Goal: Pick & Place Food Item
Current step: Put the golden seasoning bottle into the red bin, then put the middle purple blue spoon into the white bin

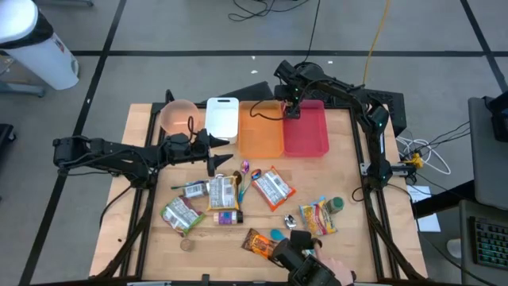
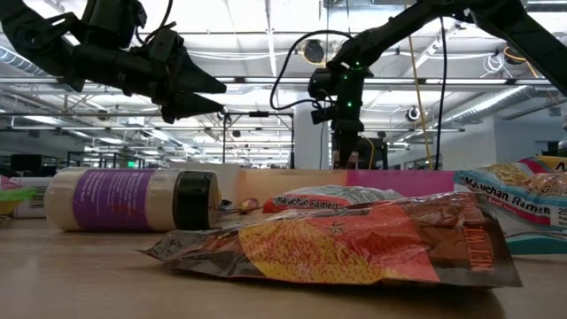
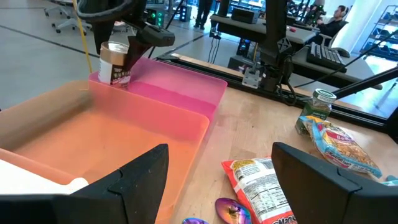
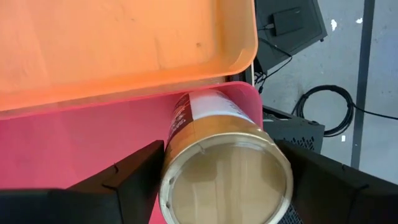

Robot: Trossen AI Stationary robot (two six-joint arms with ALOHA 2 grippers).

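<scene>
Right wrist view, right end effector [image 4: 217, 180] around jar [image 4: 217, 162], pink tray [image 4: 74, 137]

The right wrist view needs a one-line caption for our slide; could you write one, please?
Right gripper straddles an upright gold-lidded jar in the pink tray's corner.

"maruchan ramen" reads on the noodle packet [image 2: 518, 206] at the right and on a second packet [image 2: 323, 200] behind the foil pouch.

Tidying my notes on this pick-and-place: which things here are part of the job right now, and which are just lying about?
In the job:
- jar, between the right pincer fingers
- pink tray under it

Lying about:
- orange tray
- ramen packets
- purple-label bottle
- left pincer, open, waiting over the table
- a person's bare hand at the near edge
</scene>
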